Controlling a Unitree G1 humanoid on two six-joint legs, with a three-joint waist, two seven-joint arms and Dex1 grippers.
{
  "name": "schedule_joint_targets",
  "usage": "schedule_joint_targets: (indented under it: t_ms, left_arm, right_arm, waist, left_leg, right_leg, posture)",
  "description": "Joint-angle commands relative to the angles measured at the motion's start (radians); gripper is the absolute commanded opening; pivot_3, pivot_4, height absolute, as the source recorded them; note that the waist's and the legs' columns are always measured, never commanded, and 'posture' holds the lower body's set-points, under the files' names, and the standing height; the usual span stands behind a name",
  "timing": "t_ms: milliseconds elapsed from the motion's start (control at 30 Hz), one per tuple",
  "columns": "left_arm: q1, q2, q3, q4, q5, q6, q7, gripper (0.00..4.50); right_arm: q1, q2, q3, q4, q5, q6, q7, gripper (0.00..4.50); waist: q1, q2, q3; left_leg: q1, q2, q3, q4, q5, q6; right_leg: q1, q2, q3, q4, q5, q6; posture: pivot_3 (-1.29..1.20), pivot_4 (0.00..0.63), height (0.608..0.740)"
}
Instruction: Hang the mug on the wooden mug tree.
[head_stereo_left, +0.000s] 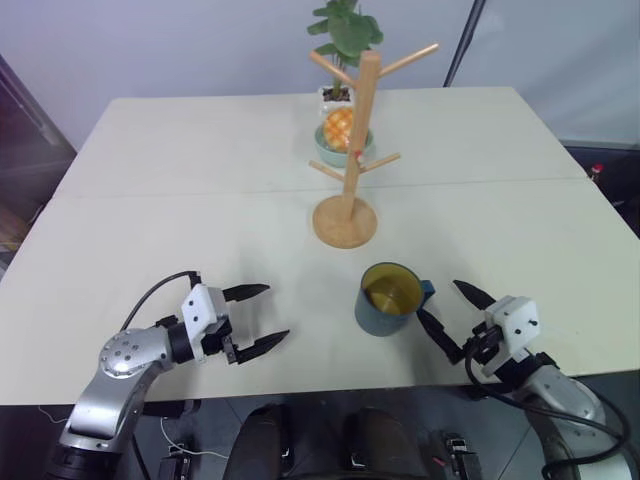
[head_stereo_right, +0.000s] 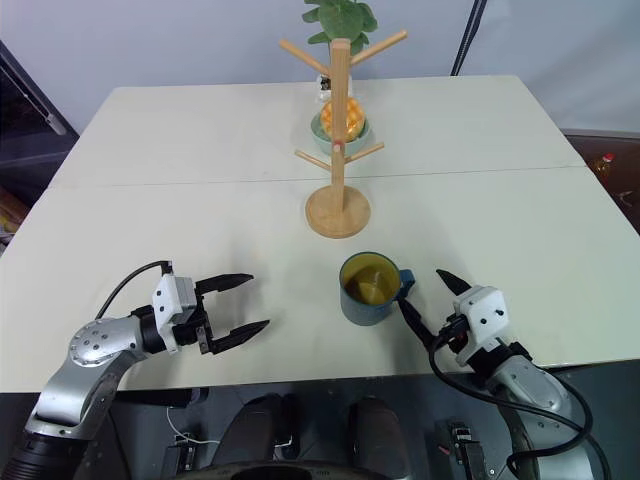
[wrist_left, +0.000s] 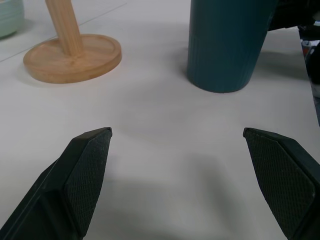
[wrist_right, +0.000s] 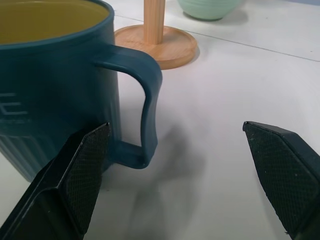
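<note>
I see the mug (head_stereo_left: 388, 299) standing upright on the white worktop (head_stereo_left: 200, 220), near of the wooden mug tree (head_stereo_left: 352, 150), its handle turned to the right. My right end effector (head_stereo_left: 447, 310) is spread fully wide and empty, just beside that handle, one finger (wrist_right: 82, 172) close against the mug's wall. My left end effector (head_stereo_left: 262, 316) is also wide open, holding nothing, well left of the mug.

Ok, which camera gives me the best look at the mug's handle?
The right wrist view: the handle is close and seen whole, loop open, between the open right gripper fingers. The head views show it as a small nub on the mug's side. The left wrist view shows the mug's body.
</note>
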Motion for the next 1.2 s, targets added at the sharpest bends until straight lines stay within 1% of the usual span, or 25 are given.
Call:
schedule_joint_targets:
  t_ms: [33, 233, 267, 333, 400, 467, 533, 567, 700, 767, 900, 933, 1033, 1200]
  left_arm:
    - [0.003, 0.011, -0.004, -0.057, -0.014, -0.016, -0.014, 4.50]
    - [0.000, 0.020, -0.013, -0.106, -0.023, 0.009, -0.017, 4.50]
    - [-0.001, 0.020, -0.014, -0.113, -0.023, 0.014, -0.015, 4.50]
    - [-0.002, 0.020, -0.017, -0.129, -0.024, 0.026, -0.008, 4.50]
    - [-0.005, 0.020, -0.019, -0.138, -0.024, 0.035, -0.004, 4.50]
    - [-0.008, 0.020, -0.019, -0.143, -0.022, 0.041, 0.003, 4.50]
    - [-0.010, 0.021, -0.017, -0.146, -0.021, 0.046, 0.008, 4.50]
    - [-0.011, 0.021, -0.016, -0.147, -0.021, 0.049, 0.010, 4.50]
    - [-0.015, 0.023, -0.011, -0.144, -0.020, 0.052, 0.017, 4.50]
    - [-0.020, 0.019, -0.007, -0.126, -0.011, 0.041, 0.023, 4.50]
    - [-0.052, 0.005, 0.009, -0.060, 0.017, 0.002, 0.055, 4.50]
    - [-0.057, 0.005, 0.010, -0.050, 0.018, -0.005, 0.059, 4.50]
    - [-0.066, 0.005, 0.007, -0.035, 0.018, -0.019, 0.060, 4.50]
    - [-0.077, 0.000, 0.015, -0.033, 0.005, -0.026, 0.072, 4.50]
  right_arm:
    - [-0.016, 0.007, 0.004, 0.030, -0.008, -0.047, 0.013, 4.42]
    - [-0.059, 0.024, 0.024, 0.091, -0.006, -0.071, 0.021, 4.42]
    - [-0.066, 0.026, 0.025, 0.096, -0.007, -0.074, 0.023, 4.20]
    - [-0.073, 0.028, 0.028, 0.103, -0.005, -0.077, 0.030, 3.60]
    - [-0.077, 0.028, 0.034, 0.103, 0.001, -0.077, 0.039, 2.66]
    - [-0.075, 0.029, 0.041, 0.089, 0.016, -0.069, 0.048, 1.51]
    - [-0.073, 0.028, 0.045, 0.073, 0.023, -0.060, 0.053, 0.49]
    - [-0.073, 0.025, 0.047, 0.067, 0.024, -0.055, 0.054, 0.06]
    - [-0.077, 0.014, 0.048, 0.029, 0.028, -0.028, 0.047, 0.06]
    - [-0.101, -0.008, 0.046, -0.001, -0.001, -0.018, 0.038, 0.06]
    - [-0.208, -0.138, 0.070, -0.058, -0.207, -0.065, 0.032, 0.06]
    - [-0.236, -0.158, 0.073, -0.066, -0.224, -0.062, 0.031, 0.06]
    - [-0.328, -0.186, 0.069, -0.088, -0.230, -0.016, 0.024, 0.06]
    - [-0.415, -0.223, 0.086, -0.113, -0.251, 0.044, 0.040, 0.06]
  waist:
    - [0.000, 0.000, 0.000]
    - [0.000, 0.000, 0.000]
    - [0.000, 0.000, 0.000]
    - [0.000, 0.000, 0.000]
    - [0.001, 0.000, 0.000]
    - [0.001, 0.000, 0.000]
    - [0.001, 0.000, 0.000]
    - [0.001, 0.000, 0.000]
    - [0.000, 0.000, 0.000]
    - [0.000, 0.000, 0.000]
    - [0.000, 0.000, 0.000]
    - [0.001, -0.001, 0.000]
    - [0.002, -0.001, 0.000]
    - [0.003, -0.002, 0.000]
  left_leg:
    - [0.000, 0.000, 0.000, 0.000, 0.000, 0.000]
    - [0.000, 0.000, 0.000, 0.000, 0.000, 0.000]
    - [0.000, 0.000, 0.000, 0.000, 0.000, 0.000]
    - [0.000, 0.000, 0.000, 0.000, 0.000, 0.000]
    - [0.000, 0.000, 0.000, 0.000, 0.000, 0.000]
    - [0.000, 0.000, 0.000, 0.000, 0.000, 0.000]
    - [0.000, 0.000, 0.000, 0.001, 0.000, 0.000]
    - [0.000, 0.000, 0.000, 0.001, 0.000, 0.000]
    - [0.000, 0.000, 0.000, 0.001, 0.000, 0.000]
    - [0.000, 0.000, 0.000, 0.001, 0.000, 0.000]
    - [0.000, 0.000, 0.001, 0.003, 0.000, 0.000]
    - [0.001, 0.000, 0.001, 0.003, 0.000, 0.000]
    - [0.000, 0.000, 0.000, 0.002, 0.000, 0.000]
    - [0.000, 0.000, 0.001, 0.002, 0.000, 0.001]
  right_leg:
    - [0.000, 0.000, 0.000, 0.000, 0.000, 0.000]
    - [0.000, 0.000, 0.000, 0.000, 0.000, 0.000]
    - [0.000, 0.000, 0.000, 0.000, 0.000, 0.001]
    - [0.000, 0.000, 0.000, 0.000, 0.001, 0.001]
    - [0.000, 0.000, 0.000, 0.000, 0.001, 0.002]
    - [0.001, 0.000, 0.000, 0.000, 0.001, 0.002]
    - [0.001, 0.000, 0.000, 0.000, 0.001, 0.003]
    - [0.001, 0.000, 0.000, 0.000, 0.001, 0.003]
    - [0.001, 0.000, 0.000, 0.001, 0.002, 0.003]
    - [0.001, 0.000, 0.000, 0.001, 0.002, 0.003]
    - [0.001, 0.000, 0.000, 0.002, 0.002, 0.003]
    - [0.001, 0.001, 0.000, 0.002, 0.002, 0.003]
    - [0.001, 0.002, 0.000, 0.002, 0.002, 0.003]
    - [0.001, 0.002, 0.000, 0.002, 0.002, 0.004]
  posture:
    - [0.00, 0.150, 0.740]
    - [0.00, 0.150, 0.740]
    - [0.00, 0.150, 0.740]
    - [0.00, 0.150, 0.740]
    - [0.00, 0.150, 0.740]
    - [0.00, 0.150, 0.740]
    - [0.00, 0.150, 0.740]
    - [0.00, 0.150, 0.740]
    - [0.00, 0.150, 0.740]
    - [0.00, 0.150, 0.740]
    - [0.00, 0.150, 0.740]
    - [0.00, 0.150, 0.740]
    - [0.00, 0.150, 0.740]
    - [0.00, 0.150, 0.740]
